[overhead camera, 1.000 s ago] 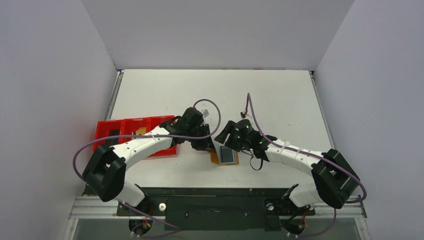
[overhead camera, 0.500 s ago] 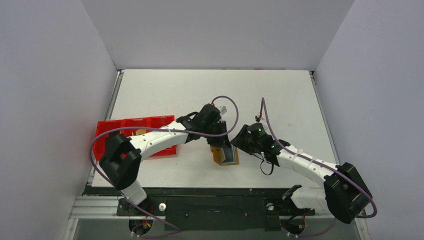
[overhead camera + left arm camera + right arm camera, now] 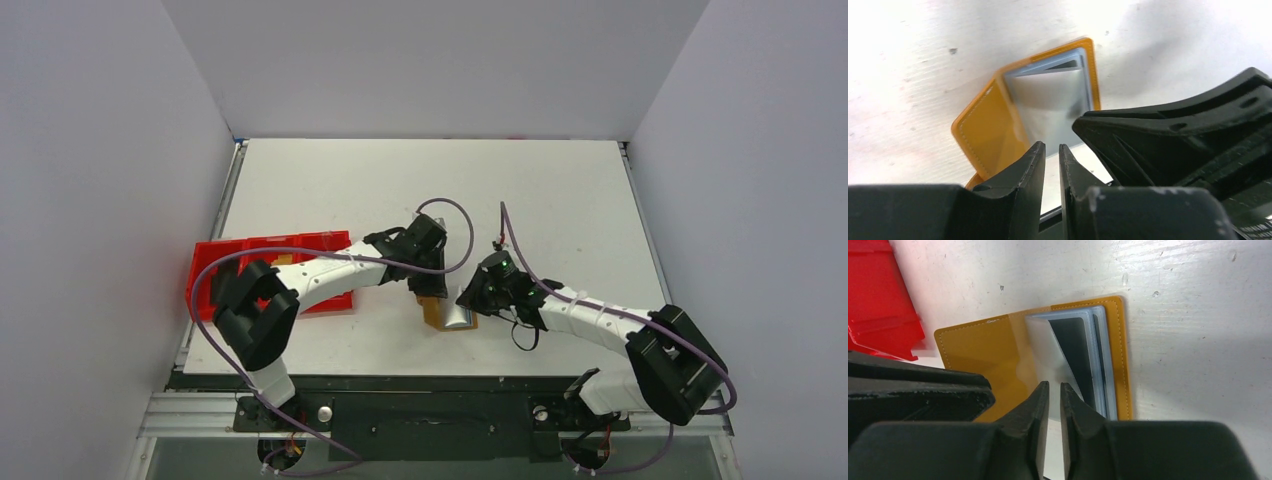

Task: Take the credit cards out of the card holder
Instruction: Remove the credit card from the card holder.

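Lying open by the tabletop's [image 3: 560, 200] near edge, mid-width, the holder [image 3: 983, 350] kept pale cards [image 3: 1100, 360] in its right half. The right pincer [image 3: 1054, 387], fingers almost together, was over a lifted card [image 3: 1040, 350]. Just beyond, the left pincer [image 3: 1050, 150] was nearly pressed together at the holder; what it gripped was unclear. A red tray [image 3: 235, 258] sat farther left.

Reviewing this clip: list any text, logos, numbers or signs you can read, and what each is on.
None can be read. The card holder, the credit cards in it and the red tray show no lettering, logo or number in any view.
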You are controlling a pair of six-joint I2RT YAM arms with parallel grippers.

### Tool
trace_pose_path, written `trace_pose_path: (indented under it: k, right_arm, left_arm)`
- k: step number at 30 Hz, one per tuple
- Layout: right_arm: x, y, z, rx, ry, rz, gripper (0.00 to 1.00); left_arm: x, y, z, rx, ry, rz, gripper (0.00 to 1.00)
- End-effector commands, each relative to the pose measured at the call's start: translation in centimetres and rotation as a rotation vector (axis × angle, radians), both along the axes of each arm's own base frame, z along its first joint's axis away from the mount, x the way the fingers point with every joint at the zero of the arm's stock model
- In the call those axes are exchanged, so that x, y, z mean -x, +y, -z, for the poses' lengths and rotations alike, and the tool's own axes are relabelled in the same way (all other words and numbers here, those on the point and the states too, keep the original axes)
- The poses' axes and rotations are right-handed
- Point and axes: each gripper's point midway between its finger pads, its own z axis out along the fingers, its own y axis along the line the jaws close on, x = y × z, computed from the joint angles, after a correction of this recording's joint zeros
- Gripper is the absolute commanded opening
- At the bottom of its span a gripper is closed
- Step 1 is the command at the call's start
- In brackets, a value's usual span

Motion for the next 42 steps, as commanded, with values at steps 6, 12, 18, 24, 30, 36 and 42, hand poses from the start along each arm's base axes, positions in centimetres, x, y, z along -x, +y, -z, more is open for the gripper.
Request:
trace_pose_path:
  k: [6,12,18,24,30,36,42]
  right_arm:
    - [-1.6,0.0,-2.7,0.005,-0.104,0.017,0.28]
    - [-1.3,-0.1,-1.9,0.006,-0.086,0.019,0.27]
    - [-1.7,0.4,-2.3,-0.004,-0.091,0.018,0.17]
    - [-1.9,1.4,-2.2,-0.032,-0.08,0.007,0.07]
    - [-2.3,0.9,-2.9,-0.085,-0.094,0.04,0.05]
    - [-2.7,0.9,-2.8,-0.148,-0.079,0.058,0.06]
    - [-2.5,2.7,-2.2,-0.194,-0.047,0.03,0.04]
  left_arm:
    - [0.0,5.8,1.4,-0.187,-0.053,-0.081,0.0]
    - [0.6,6.9,4.5,-0.207,0.004,-0.089,0.0]
    - [0.7,6.3,5.8,-0.197,0.031,-0.078,0.0]
    - [0.7,6.1,6.3,-0.191,0.042,-0.08,0.0]
    - [0.7,6.1,6.4,-0.181,0.049,-0.081,0.0]
    - [0.8,5.8,6.6,-0.168,0.063,-0.071,0.0]
    - [0.9,5.7,6.6,-0.161,0.065,-0.071,0.0]
